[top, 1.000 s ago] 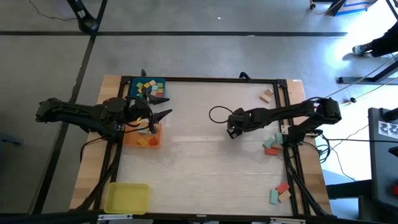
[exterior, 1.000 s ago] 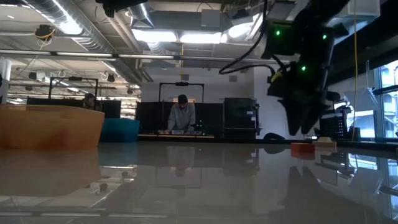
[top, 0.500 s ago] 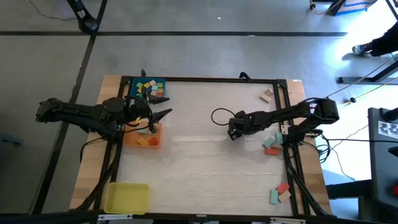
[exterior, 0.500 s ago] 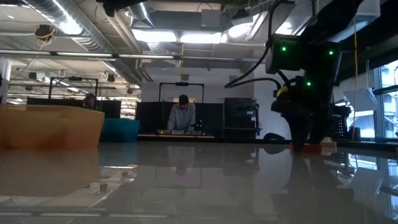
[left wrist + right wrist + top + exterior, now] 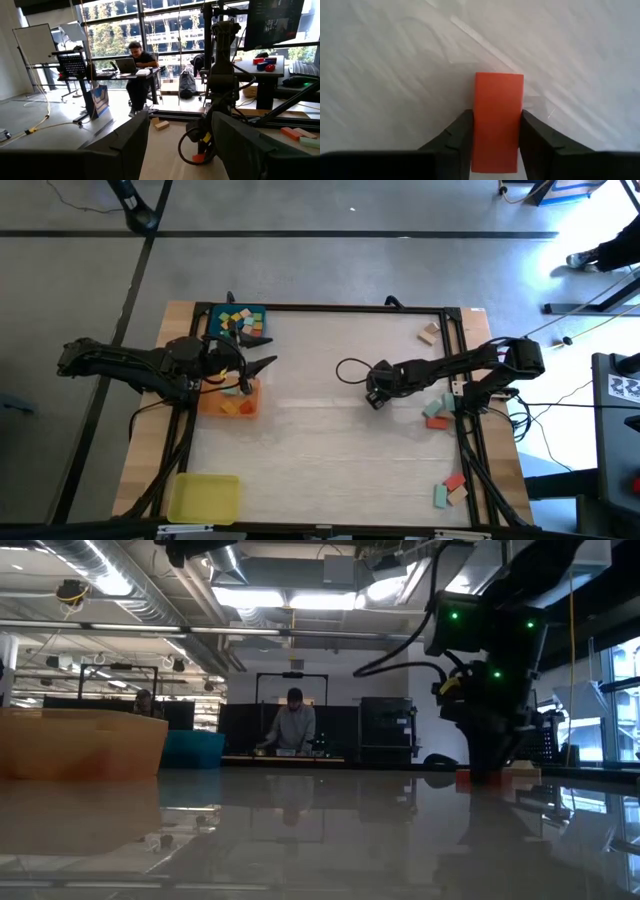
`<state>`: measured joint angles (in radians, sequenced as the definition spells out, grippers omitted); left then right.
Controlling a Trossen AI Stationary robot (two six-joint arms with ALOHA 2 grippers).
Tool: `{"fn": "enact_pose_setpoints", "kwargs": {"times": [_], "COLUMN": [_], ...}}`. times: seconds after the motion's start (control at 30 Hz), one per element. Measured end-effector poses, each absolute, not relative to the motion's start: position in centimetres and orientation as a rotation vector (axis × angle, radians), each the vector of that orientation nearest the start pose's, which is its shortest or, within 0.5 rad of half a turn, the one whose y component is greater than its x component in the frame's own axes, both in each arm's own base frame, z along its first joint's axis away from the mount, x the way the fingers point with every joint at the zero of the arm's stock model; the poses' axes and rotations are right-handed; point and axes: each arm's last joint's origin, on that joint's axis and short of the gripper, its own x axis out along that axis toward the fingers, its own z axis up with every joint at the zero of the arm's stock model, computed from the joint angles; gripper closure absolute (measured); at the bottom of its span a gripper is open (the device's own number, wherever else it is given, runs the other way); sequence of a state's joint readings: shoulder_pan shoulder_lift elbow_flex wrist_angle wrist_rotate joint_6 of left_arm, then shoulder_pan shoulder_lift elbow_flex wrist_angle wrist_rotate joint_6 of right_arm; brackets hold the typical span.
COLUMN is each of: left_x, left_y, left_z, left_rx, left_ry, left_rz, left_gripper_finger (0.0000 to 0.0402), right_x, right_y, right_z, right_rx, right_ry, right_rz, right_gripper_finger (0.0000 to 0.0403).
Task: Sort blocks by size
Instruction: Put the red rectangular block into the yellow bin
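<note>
Right at the right arm's own camera, the right gripper [image 5: 496,135] has its two dark fingers [image 5: 459,140] pressed on both long sides of an orange block [image 5: 497,120], so it is grasping that block down on the white table [image 5: 320,450]. Seen from above, this happens near the middle of the table, a bit toward the right side. The block could slip or twist if the arm lifts fast, because only part of it sits between the fingers. It could also fall while it is carried across the table. Farther off on the right side, more blocks [image 5: 436,412] lie loose, and others [image 5: 450,490] wait near the front corner. Across the table, the left gripper [image 5: 262,366] hangs spread wide with nothing in it, over the orange tray [image 5: 232,406]. Next to that is the blue tray [image 5: 238,320] with small blocks inside, and the yellow tray [image 5: 204,497] sits at the front left corner. If the right arm brings its block to the orange tray, the two arms could bump, since the left one is in the way
</note>
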<state>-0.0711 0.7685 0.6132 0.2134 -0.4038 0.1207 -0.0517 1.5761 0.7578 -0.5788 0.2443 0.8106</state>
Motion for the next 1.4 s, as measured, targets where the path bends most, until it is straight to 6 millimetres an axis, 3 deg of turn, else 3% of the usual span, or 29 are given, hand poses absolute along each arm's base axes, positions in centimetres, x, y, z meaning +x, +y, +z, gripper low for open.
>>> {"fn": "enact_pose_setpoints", "kwargs": {"times": [0.37, 0.8, 1.03, 1.23, 1.4], "left_x": [17.6, 17.6, 17.6, 17.6, 17.6], "left_y": [-0.1, -0.1, -0.1, -0.1, -0.1], "left_z": [31.0, 31.0, 31.0, 31.1, 31.2], "left_rx": [0.11, 0.1, 0.099, 0.088, 0.075], "left_ry": [0.0, 0.0, -0.002, -0.011, -0.018], "left_rz": [0.333, 0.328, 0.326, 0.324, 0.325], "left_gripper_finger": [0.0196, 0.0196, 0.0196, 0.0196, 0.0196], "right_x": [25.8, 31.5, 33.6, 37.3, 42.2], "right_y": [-2.1, -2.0, -1.6, 0.0, 3.2], "right_z": [13.8, 17.3, 18.8, 19.0, 19.2], "right_rx": [0.391, 0.301, 0.274, 0.218, 0.141], "right_ry": [1.18, 0.614, 0.351, 0.323, 0.283], "right_rz": [-0.651, -0.255, -0.066, 0.03, 0.156], "right_gripper_finger": [0.0275, 0.0275, 0.0277, 0.0277, 0.0275]}}
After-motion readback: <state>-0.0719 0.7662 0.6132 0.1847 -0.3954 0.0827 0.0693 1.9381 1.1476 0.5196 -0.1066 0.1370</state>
